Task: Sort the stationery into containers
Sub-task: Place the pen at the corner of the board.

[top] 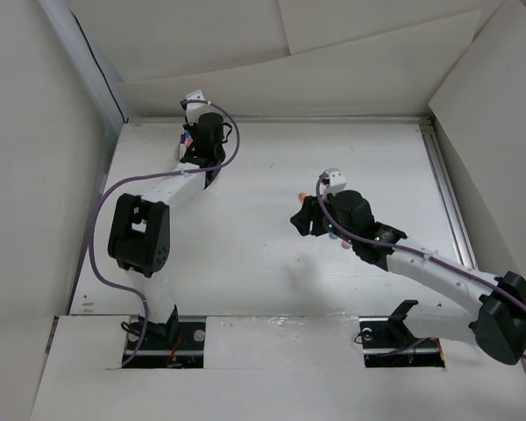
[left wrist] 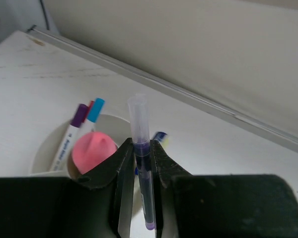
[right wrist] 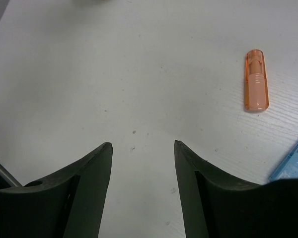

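Left fingers point(left wrist: 121, 188) clamp a purple pen point(left wrist: 141, 148) by the white cup point(left wrist: 42, 153); right fingers point(right wrist: 84, 193), well away from the cup, stand apart

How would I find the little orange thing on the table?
Look at the white table in front of the robot's open right hand. Toward the right of its wrist view lies a short orange stick. It is see-through orange with rounded ends, unlike the pale blue item near it.
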`<state>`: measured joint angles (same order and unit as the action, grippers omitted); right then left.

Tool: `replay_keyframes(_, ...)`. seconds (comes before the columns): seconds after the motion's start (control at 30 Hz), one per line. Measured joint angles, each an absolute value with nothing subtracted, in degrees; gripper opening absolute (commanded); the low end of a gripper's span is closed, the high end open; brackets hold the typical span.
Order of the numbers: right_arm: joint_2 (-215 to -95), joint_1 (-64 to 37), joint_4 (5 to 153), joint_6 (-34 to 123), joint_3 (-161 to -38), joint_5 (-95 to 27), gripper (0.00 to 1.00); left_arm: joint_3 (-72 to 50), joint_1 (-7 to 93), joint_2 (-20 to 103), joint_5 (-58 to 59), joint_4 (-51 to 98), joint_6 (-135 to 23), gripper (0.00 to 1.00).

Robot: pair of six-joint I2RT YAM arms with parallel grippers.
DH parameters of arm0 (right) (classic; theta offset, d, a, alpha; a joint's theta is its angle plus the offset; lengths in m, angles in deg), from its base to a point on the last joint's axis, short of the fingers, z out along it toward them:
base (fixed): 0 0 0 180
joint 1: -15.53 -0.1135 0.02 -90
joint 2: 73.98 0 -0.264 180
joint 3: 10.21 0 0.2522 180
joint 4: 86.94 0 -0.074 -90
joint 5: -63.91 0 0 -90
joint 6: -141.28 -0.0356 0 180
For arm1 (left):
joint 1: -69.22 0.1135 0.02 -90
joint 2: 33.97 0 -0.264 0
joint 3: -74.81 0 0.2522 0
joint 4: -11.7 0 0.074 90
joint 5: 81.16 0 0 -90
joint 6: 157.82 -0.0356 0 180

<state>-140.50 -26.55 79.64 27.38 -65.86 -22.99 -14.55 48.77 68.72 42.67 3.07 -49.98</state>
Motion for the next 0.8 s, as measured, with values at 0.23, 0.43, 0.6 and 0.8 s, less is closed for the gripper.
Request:
replay_keyframes(0.23,-140.0,-26.1,80.7,26.9,-65.7,-22.9,0.59,-18.6,49.5,73.5,47.2,3.4,-58.1,0.02)
replay_keyframes(0.43,-140.0,-25.8,81.0,26.8,-65.7,-22.9,0.59,-19.9,49.4,75.6,49.0,2.2,-62.1,0.04)
replay_keyframes(0.6,-140.1,-25.6,81.1,26.8,-65.7,-22.9,0.59,-20.0,49.4,77.3,49.7,1.3,-63.4,0.19)
replay_keyframes(0.8,-140.9,-25.4,81.2,26.8,-65.7,-22.9,0.59,-20.0,49.4,77.6,49.9,0.8,-63.5,0.36)
